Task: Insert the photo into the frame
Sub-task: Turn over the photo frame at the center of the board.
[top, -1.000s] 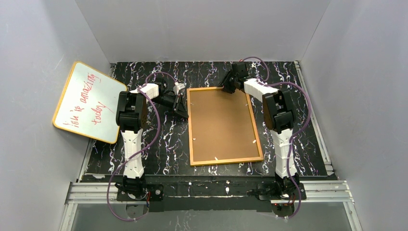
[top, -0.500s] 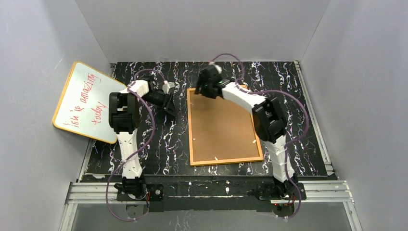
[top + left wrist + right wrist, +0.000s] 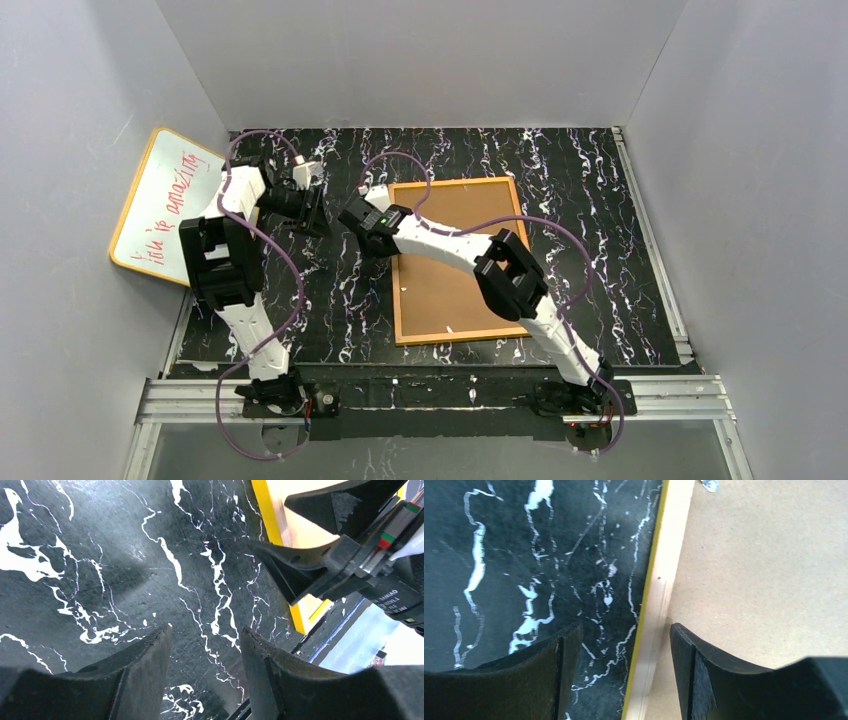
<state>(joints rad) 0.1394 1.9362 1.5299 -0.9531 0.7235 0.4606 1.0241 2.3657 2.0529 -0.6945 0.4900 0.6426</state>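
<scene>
1. Black right gripper (image 3: 623, 667) stands open and empty, straddling the frame's (image 3: 470, 335) left rail: one finger over the table (image 3: 600, 220), the other over the backing board (image 3: 440, 300).
2. Left gripper (image 3: 205, 665) is open too, holding nothing, above the table left of the frame.
3. Frame lies back-up, mid-table, with the board seated inside.
4. Whiteboard (image 3: 160, 215) with red writing rests against the left wall.

A yellow-edged whiteboard (image 3: 160, 205) with red handwriting leans against the grey left wall (image 3: 60, 250), at the far left edge of the black, white-veined surface (image 3: 340, 300). A plain brown backing board (image 3: 450, 290) lies flat mid-surface, a small metal tab (image 3: 710, 485) at its edge
</scene>
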